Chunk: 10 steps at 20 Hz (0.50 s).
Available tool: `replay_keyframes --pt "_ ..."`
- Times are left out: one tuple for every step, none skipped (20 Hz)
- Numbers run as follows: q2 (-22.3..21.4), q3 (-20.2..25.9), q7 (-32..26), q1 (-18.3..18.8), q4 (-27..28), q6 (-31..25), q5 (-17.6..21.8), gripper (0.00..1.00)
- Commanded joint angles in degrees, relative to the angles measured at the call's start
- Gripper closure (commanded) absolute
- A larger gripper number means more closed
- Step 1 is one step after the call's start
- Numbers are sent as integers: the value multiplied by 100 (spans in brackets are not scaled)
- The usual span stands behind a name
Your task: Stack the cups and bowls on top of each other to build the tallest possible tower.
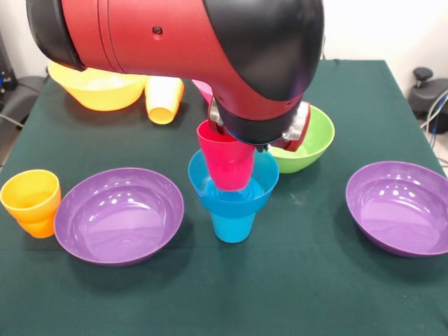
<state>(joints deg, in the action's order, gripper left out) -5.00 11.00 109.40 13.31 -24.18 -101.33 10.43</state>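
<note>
Red cup (227,159) in blue bowl (233,189), purple bowls (119,215) flanking.

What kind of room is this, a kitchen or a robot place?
Probably a robot lab, not a kitchen. A big red and black robot arm hangs over a green-covered table of toy cups and bowls, and cables show at the right edge.

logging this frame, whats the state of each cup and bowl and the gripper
blue cup: upright, under blue bowl
blue bowl: upright on blue cup
red cup: tilted, in blue bowl
green bowl: upright, behind the stack
purple bowls: upright, empty
orange cup: upright
yellow cup: on its side
yellow bowl: upright
gripper: partly hidden by arm
</note>
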Motion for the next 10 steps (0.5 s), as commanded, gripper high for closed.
replay_keyframes --pt "0 107 928 -161 -436 550 -51 100" --pt "10 101 941 -166 -429 562 -65 100" --pt "55 108 953 -173 -367 549 -67 100" --pt "67 104 953 -179 -350 553 -77 100" --pt "77 96 941 -181 -312 526 -78 100" --pt "78 85 940 -185 -314 538 -89 100" --pt "103 78 920 -178 -284 545 -82 100" --pt "108 64 921 -182 -288 564 -93 100" --pt "111 54 907 -180 -286 588 -95 100" --pt "115 48 906 -181 -288 593 -104 100"
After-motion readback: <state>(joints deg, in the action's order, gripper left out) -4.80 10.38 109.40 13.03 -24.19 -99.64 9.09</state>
